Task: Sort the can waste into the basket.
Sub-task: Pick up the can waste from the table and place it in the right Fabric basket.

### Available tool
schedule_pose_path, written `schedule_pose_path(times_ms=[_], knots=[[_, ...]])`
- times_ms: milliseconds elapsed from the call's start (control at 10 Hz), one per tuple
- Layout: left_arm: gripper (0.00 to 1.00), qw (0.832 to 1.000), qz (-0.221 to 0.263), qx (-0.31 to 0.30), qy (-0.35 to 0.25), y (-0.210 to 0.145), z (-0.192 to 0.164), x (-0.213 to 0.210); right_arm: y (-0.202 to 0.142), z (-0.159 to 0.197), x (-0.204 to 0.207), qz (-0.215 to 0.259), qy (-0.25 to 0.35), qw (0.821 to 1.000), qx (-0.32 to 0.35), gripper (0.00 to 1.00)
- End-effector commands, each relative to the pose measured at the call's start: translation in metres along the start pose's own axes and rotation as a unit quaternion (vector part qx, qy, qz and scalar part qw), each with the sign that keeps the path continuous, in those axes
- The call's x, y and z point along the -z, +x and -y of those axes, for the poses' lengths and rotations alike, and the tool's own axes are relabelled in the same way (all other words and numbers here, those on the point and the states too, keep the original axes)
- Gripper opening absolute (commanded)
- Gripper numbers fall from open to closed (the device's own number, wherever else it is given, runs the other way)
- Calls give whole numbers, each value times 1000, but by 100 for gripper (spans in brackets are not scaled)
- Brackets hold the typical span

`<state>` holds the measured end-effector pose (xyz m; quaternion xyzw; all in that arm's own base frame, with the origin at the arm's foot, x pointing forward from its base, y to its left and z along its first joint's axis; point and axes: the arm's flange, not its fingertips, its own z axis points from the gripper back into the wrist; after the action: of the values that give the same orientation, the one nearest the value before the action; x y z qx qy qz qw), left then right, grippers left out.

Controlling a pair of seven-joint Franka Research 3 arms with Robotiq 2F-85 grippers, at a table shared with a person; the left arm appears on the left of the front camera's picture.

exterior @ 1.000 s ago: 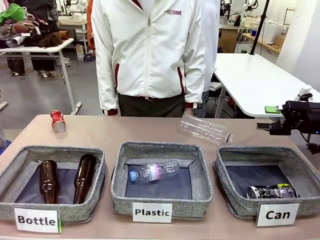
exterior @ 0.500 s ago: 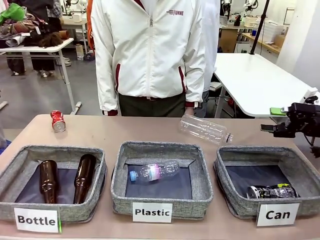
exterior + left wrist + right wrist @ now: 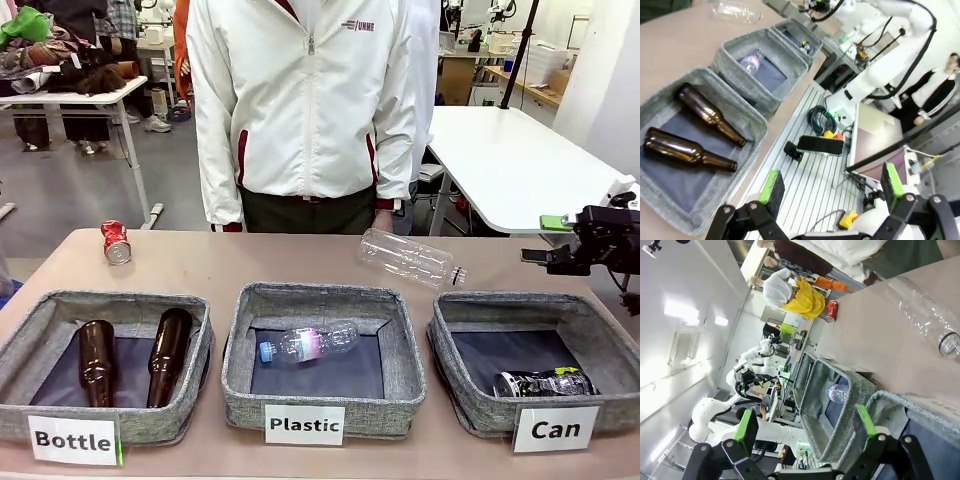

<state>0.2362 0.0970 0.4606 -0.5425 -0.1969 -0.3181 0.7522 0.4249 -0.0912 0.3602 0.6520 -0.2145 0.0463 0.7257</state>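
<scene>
"Where are the cans?"

"The dark can lies on its side in the Can basket, near right on the bench. The crushed red can sits at the far left of the bench, well apart from that basket."

"And the fingers?"

"Both pairs are spread wide and grip nothing. The left fingers hang at the near left, looking over the Bottle basket. The right fingers hover at the bench's right edge, beyond the Can basket's far corner."
</scene>
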Motion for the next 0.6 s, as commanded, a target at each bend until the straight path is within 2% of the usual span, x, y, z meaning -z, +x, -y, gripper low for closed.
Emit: schedule_pose_path(times_ms=[0,200,300,400,500], knots=[[100,996,-60,-59,33,56,-15,-12,-4,-4,0,0,4,1000,-13,100],[100,982,-68,-154,83,140,-53,-39,-4,-4,0,0,4,1000,-13,100],[100,967,-50,-201,145,177,-78,-57,-4,-4,0,0,4,1000,-13,100],[100,939,-36,-253,232,200,-114,-65,-4,-4,0,0,4,1000,-13,100],[100,919,-45,-280,274,206,-143,-57,-4,-4,0,0,4,1000,-13,100]])
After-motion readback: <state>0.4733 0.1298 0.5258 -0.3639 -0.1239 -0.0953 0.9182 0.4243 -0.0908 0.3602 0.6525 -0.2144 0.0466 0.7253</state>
